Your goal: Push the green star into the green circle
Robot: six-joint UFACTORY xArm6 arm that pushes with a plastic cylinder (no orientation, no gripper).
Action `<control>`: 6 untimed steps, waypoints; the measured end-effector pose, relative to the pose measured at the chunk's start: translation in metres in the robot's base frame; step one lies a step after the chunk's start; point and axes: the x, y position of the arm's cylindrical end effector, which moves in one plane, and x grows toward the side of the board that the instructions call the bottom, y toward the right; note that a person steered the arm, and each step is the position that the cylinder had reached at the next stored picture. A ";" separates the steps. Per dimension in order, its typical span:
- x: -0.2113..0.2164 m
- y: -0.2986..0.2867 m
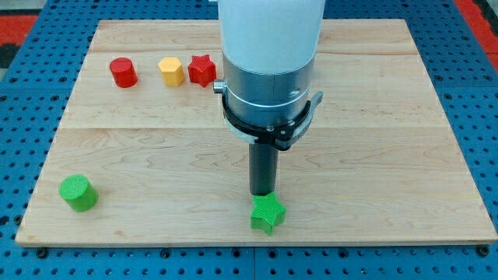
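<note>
The green star [267,214] lies near the bottom edge of the wooden board, a little right of centre. The green circle [78,192], a short green cylinder, stands at the board's lower left. My tip [261,194] is just above the star in the view, touching or almost touching its top edge. The arm's large body hangs over the board's centre and top.
A red cylinder [123,72], a yellow hexagon [171,71] and a red star [202,70] stand in a row at the board's upper left. The wooden board [389,155] lies on a blue pegboard surface [482,93].
</note>
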 end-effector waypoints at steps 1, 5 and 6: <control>0.019 0.069; 0.017 -0.025; 0.007 -0.029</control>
